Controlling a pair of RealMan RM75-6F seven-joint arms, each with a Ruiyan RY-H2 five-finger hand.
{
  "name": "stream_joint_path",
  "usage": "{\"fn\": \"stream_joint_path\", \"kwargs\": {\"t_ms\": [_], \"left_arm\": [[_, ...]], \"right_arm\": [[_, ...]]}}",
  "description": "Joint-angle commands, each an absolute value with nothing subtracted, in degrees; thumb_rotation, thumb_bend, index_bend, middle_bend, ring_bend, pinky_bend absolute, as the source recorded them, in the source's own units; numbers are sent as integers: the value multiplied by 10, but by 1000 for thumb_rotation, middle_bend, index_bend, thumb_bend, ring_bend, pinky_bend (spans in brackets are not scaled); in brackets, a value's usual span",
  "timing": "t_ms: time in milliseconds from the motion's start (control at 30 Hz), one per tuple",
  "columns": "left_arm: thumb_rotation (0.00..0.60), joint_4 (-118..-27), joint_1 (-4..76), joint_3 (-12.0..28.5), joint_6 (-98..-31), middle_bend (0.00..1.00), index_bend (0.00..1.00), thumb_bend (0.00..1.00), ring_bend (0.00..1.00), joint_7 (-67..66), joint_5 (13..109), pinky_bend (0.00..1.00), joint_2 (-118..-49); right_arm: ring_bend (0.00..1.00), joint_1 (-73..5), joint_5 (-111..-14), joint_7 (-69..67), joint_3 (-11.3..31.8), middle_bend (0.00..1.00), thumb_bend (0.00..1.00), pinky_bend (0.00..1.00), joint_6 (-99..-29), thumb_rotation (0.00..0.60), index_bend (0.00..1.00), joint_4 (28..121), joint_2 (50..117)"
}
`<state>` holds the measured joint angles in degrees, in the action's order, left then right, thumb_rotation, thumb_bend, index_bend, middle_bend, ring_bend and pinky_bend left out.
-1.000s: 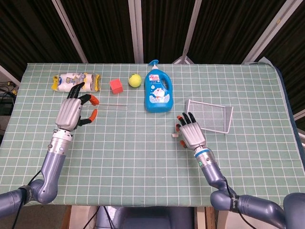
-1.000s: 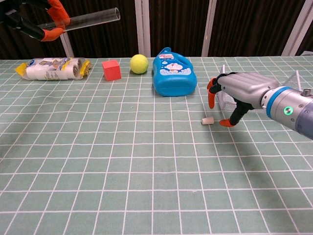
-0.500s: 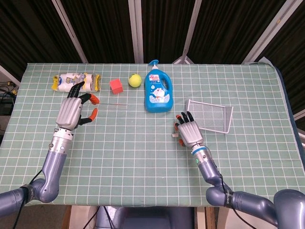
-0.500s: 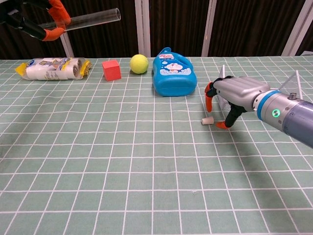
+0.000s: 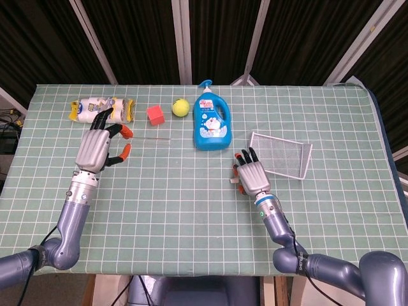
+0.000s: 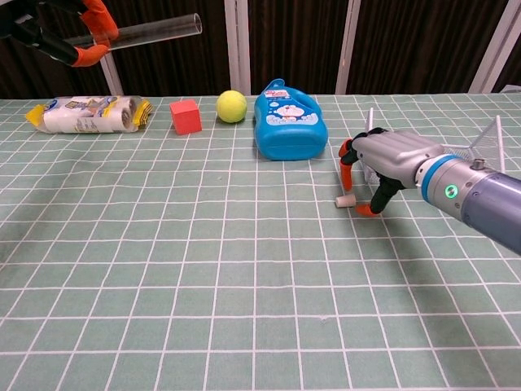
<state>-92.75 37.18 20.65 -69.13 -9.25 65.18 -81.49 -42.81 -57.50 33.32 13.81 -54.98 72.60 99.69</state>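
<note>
My left hand [image 5: 95,149] is raised above the table's left side and pinches a clear plastic tube [image 6: 146,32] near one end. The tube sticks out to the right and shows as a thin line [image 5: 150,141] in the head view. My right hand [image 5: 252,174] is arched low over the table right of centre, fingers spread and curved down. A small beige stopper [image 6: 344,199] lies on the cloth just beside its orange fingertips [image 6: 345,173]. The stopper [image 5: 234,182] sits at the hand's left edge; nothing is held in that hand [image 6: 395,155].
A blue detergent bottle [image 5: 211,121] lies flat at the back centre, with a tennis ball [image 5: 180,106] and a red cube [image 5: 155,115] to its left. A wrapped packet [image 5: 102,108] lies far left. A tipped wire basket [image 5: 280,153] is just behind the right hand.
My right hand has slid left and a little lower, bringing its fingertips close around the stopper. The left hand and the tube have stayed where they were.
</note>
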Motion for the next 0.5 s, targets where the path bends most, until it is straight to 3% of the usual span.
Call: {"fn": "stream_joint_path", "kwargs": {"t_ms": [33,500], "left_arm": [[600,-928,372,206,-693,468,516,726,52,-93,652,0,-815],[600,-922,373,202,-693,468,516,726,52,-87,650,0,-817]], "right_arm": [[35,-430,-575,331,137,162,313,0,-550,600,494,721,1000],[35,-434,-599,319,137,163,314,0,-581,600,499,701,1012]]}}
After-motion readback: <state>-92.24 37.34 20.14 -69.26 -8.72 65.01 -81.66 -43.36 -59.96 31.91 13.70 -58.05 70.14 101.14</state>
